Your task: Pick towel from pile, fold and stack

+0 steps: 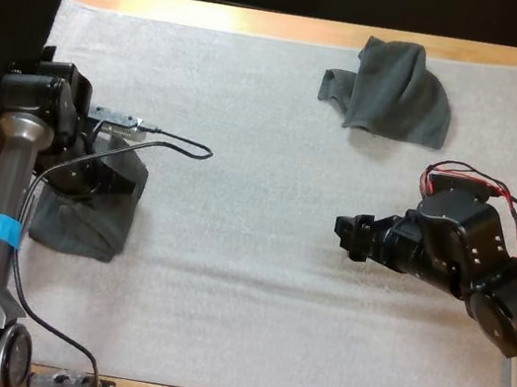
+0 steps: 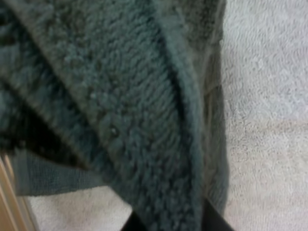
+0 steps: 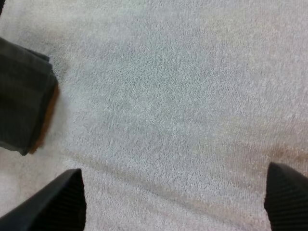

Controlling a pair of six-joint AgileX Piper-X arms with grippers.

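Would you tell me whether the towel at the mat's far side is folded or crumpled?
Crumpled: the far towel lies in an uneven heap with a loose flap sticking out.

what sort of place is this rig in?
Likely a robotics lab bench: a wooden table with a white mat, left claw and right claw over it, and a crumpled towel and second towel as test items.
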